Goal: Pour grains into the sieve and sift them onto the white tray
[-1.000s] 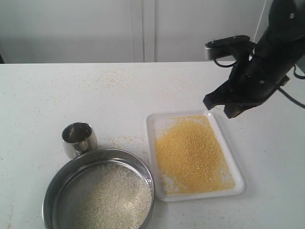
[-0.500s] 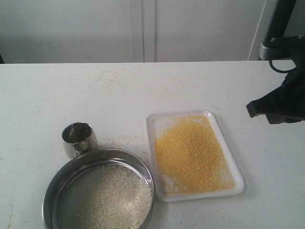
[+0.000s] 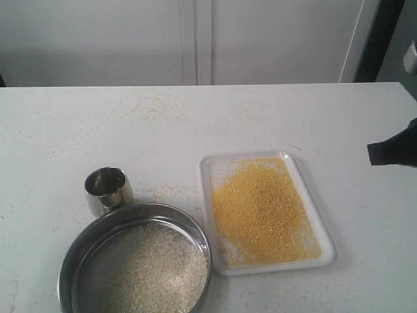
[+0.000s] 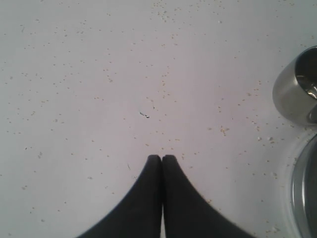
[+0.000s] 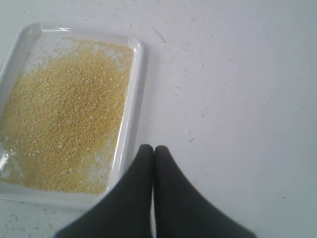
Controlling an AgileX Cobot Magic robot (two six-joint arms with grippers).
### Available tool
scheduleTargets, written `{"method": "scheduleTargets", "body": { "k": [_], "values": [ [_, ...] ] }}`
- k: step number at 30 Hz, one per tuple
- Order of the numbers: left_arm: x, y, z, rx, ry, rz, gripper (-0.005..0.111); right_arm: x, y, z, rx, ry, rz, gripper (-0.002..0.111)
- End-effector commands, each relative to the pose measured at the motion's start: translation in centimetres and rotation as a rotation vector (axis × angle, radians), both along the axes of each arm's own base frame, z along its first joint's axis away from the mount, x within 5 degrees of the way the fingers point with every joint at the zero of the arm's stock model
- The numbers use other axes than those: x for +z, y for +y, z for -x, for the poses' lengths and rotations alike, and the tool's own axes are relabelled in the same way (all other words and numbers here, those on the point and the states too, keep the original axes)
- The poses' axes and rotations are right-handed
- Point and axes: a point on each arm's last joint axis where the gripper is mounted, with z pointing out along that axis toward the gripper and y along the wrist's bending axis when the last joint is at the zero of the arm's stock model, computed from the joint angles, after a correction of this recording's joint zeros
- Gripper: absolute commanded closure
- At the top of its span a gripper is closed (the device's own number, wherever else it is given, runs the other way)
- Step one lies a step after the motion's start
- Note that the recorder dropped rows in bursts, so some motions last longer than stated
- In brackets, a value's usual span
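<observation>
The sieve (image 3: 78,251) sits at the front left of the table with pale whitish grains (image 3: 156,270) lying on its mesh. To its right lies the white tray (image 3: 208,171), covered with fine golden-yellow grains (image 3: 260,208); the right wrist view shows the tray (image 5: 131,114) too. My right gripper (image 3: 373,154) hangs at the right edge of the exterior view, away from the tray, and is shut (image 5: 153,148) with nothing in it. My left gripper (image 4: 161,157) is shut and empty above bare table; the exterior view does not show it.
A small steel cup (image 3: 108,189) stands upright just behind the sieve, and it also shows in the left wrist view (image 4: 297,89). Stray grains are scattered over the white table (image 3: 156,104). A pale wall runs behind the table.
My right arm has drawn back to the right, from above the tray's far right corner to the edge of the exterior view. Sieve, tray and cup have not moved.
</observation>
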Motion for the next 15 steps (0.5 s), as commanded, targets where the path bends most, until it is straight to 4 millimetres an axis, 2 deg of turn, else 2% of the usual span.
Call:
{"method": "scheduleTargets", "body": {
  "k": [1, 3, 7, 15],
  "values": [
    [-0.1, 0.1, 0.2, 0.007, 0.003, 0.005, 0.107, 0.4, -0.6, 2.3, -0.017, -0.120, -0.018, 0.108],
    [-0.1, 0.1, 0.2, 0.007, 0.003, 0.005, 0.107, 0.6, -0.8, 4.0, -0.019, -0.207, -0.032, 0.108],
    [-0.1, 0.1, 0.2, 0.007, 0.003, 0.005, 0.107, 1.1, -1.2, 6.1, -0.019, -0.286, -0.041, 0.108],
    [-0.1, 0.1, 0.2, 0.007, 0.003, 0.005, 0.107, 1.6, -1.3, 7.0, -0.019, -0.326, -0.050, 0.108]
  ]
}}
